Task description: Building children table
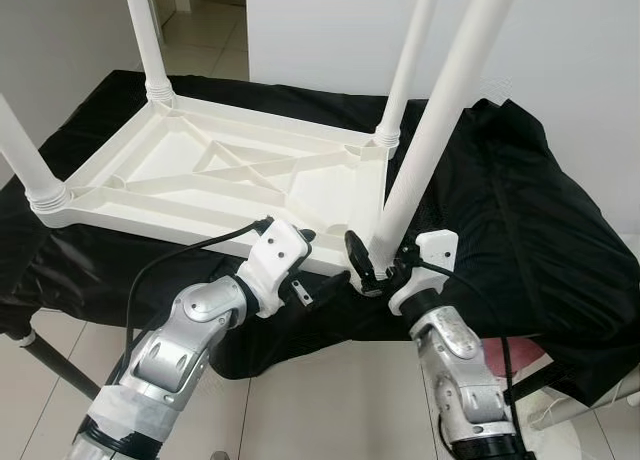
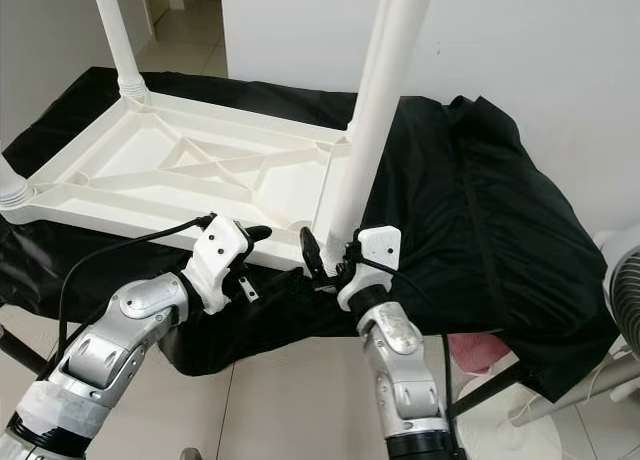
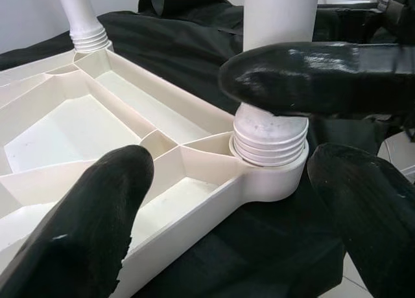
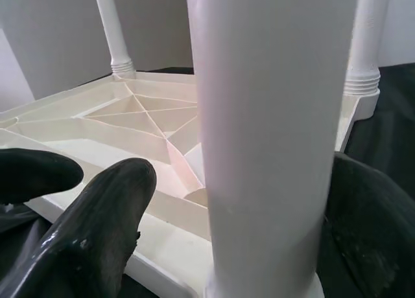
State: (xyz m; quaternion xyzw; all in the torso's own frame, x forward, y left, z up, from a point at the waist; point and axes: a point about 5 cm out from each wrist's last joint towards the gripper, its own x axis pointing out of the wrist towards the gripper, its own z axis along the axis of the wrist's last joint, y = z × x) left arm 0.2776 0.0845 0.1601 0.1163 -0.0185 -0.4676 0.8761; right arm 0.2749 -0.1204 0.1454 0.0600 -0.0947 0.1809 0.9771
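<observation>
You are seeing the white tabletop [image 1: 200, 180] lying upside down on the black cloth [image 1: 520, 210]. Your right gripper [image 1: 378, 265] is holding its fingers open around the near leg [image 1: 440, 110], which is sitting in the near corner socket [image 3: 269, 178]. Your left gripper [image 1: 305, 242] is holding its fingers apart over the table edge beside this socket.

The tabletop [image 1: 200, 170] and legs [image 1: 440, 120] are smooth white plastic, faintly glossy. Crinkled black cloth [image 1: 520, 220] covers the desk. The floor [image 1: 310, 400] is glossy tile.
</observation>
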